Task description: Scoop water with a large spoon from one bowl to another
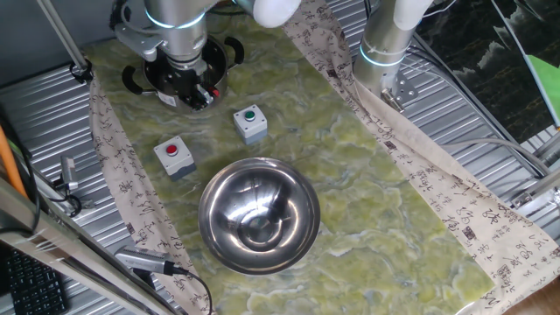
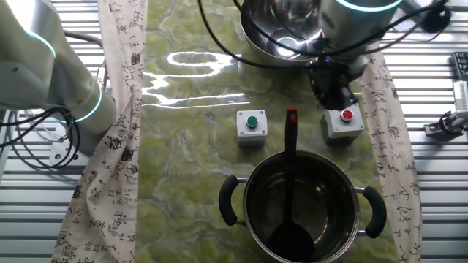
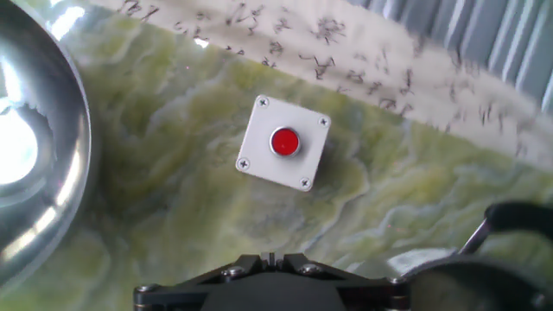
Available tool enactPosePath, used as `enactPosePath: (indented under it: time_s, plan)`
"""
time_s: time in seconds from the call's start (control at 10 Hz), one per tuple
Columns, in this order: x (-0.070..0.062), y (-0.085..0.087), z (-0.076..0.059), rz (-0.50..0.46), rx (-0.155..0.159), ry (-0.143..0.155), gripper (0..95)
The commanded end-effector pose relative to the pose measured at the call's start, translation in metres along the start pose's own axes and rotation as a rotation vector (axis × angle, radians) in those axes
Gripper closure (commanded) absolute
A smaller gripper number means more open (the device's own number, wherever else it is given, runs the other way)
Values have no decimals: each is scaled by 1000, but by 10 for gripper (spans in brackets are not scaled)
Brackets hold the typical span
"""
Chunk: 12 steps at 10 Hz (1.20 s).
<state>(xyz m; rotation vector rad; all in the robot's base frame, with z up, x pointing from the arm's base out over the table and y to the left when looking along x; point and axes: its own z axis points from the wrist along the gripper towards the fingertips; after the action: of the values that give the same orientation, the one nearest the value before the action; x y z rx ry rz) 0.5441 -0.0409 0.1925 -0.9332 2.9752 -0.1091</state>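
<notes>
Large spoon leaning in handled pot at lower centre, red tip up, gripper hovering well apart at upper right, above red-button box, jaws closed and empty.

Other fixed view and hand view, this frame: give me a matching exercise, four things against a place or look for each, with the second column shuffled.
Things:
1. large spoon
2. red-button box
3. green-button box
4. wide bowl

Places or looks:
A. near the middle of the hand view
B. handleless, mirror-shiny, biggest vessel
C. scoop end down in the black-handled pot, handle over its rim
D. on the table beside the spoon's red handle tip

Pairs: 1-C, 2-A, 3-D, 4-B.
</notes>
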Motion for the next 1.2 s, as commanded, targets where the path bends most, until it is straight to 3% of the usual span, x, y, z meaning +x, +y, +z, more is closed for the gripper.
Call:
enactPosePath:
  time_s: [0.1,0.3,0.5,0.7,0.8,1.2]
  plan:
    - [22,-26,-17,-504,-89,121,950]
    - [46,-35,-30,-668,-94,124,950]
    - [68,-40,-41,-800,-80,151,950]
    - [84,-41,-47,-889,-40,201,950]
    - [92,-40,-47,-919,-18,226,950]
    - [120,-33,-26,-951,7,216,950]
